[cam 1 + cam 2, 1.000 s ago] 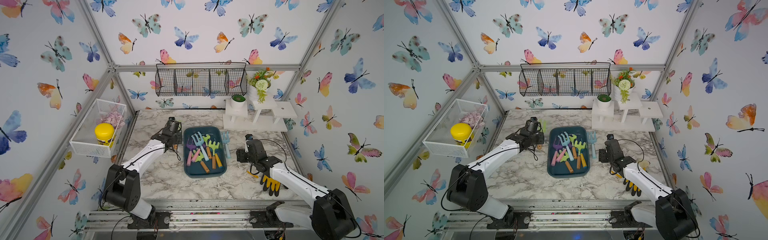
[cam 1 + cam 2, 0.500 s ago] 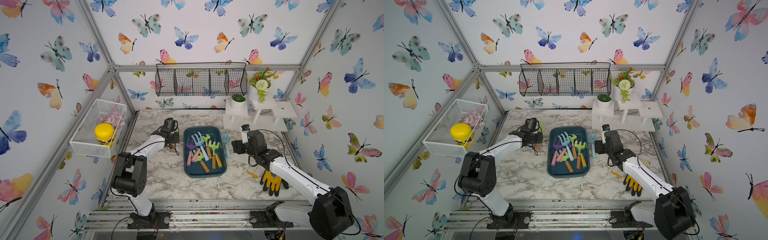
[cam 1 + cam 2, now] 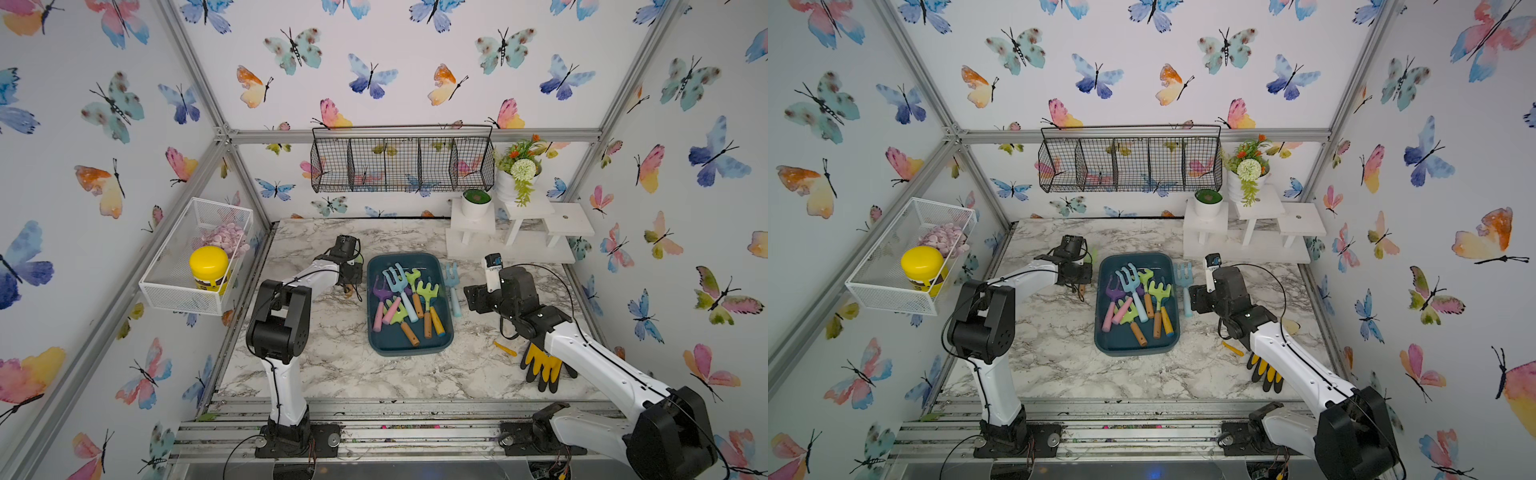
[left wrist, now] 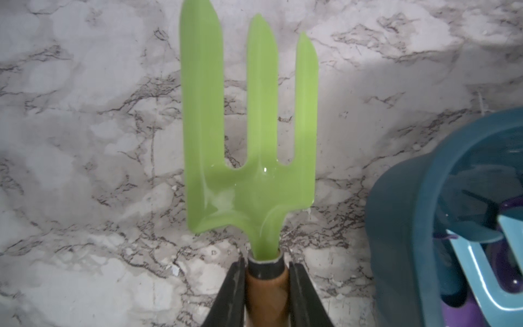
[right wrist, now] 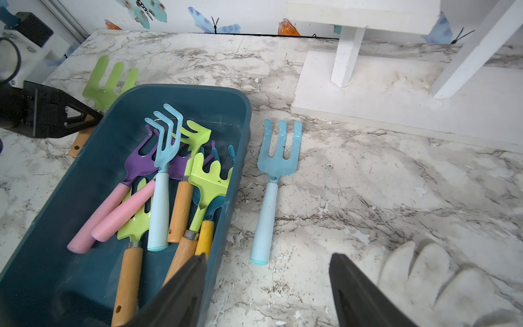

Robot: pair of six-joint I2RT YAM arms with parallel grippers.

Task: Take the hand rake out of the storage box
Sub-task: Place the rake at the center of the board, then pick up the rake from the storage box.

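1. clock faces here are read from above, centred on the storage box (image 3: 415,350), with 12 toward the back wall.
2. at 9 to 10 o'clock, the left arm (image 3: 299,276) reaches in low over the counter (image 3: 332,365). the left jaws are closed narrowly on the wooden handle of the green hand rake (image 4: 249,141), just behind the metal collar.
3. the rake is outside the box, just beside its 10 o'clock corner, with the tines pointing toward 12. whether it rests on the counter or hangs just above it cannot be told.
4. the box sits mid-counter and holds a loose pile of other tools (image 3: 401,291) in purple, pale blue and green, with pink, wood and yellow handles, crossing one another.
5. at 3 o'clock, a pale blue fork (image 5: 278,153) lies flat on the counter, just beside the box wall and clear of both arms.
6. further toward 3 o'clock, the right arm (image 3: 582,353) hovers with the right jaws wide apart and empty, near the blue fork's handle end. black and yellow gloves (image 3: 544,368) lie at 4 o'clock.
7. progress, as a judgement: the removal looks essentially done, since the rake is clear of the box. what seems left is setting it down, letting go and pulling the left arm away.
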